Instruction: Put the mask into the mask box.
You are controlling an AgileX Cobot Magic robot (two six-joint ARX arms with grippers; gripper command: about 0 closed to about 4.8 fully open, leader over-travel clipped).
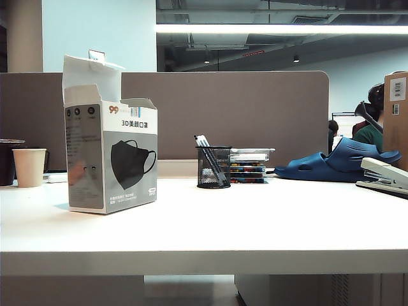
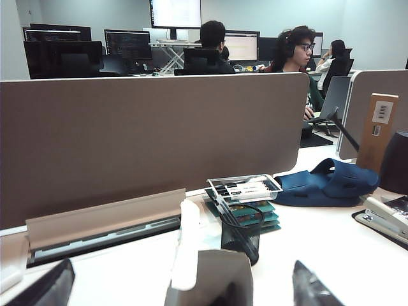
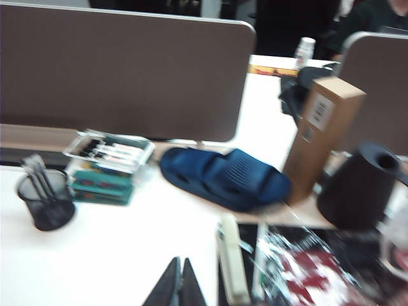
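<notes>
The mask box (image 1: pixel 111 159) stands upright on the left of the white desk, with its top flap raised and a black mask picture printed on its front. The mask itself is out of view. Neither gripper shows in the exterior view. In the left wrist view my left gripper (image 2: pixel 180 290) is open, its dark fingertips (image 2: pixel 48 287) spread wide on either side of the mask box's raised flap (image 2: pixel 213 277), with nothing held. In the right wrist view my right gripper (image 3: pixel 180 284) is shut and empty above the bare desk, beside a stapler (image 3: pixel 231 261).
A mesh pen holder (image 1: pixel 213 167) and a stack of flat cases (image 1: pixel 250 166) stand mid-desk against the grey partition (image 1: pixel 255 108). A blue clog (image 1: pixel 338 162), a stapler (image 1: pixel 386 175) and a brown carton (image 1: pixel 396 115) lie at the right. A paper cup (image 1: pixel 29 167) stands at the far left.
</notes>
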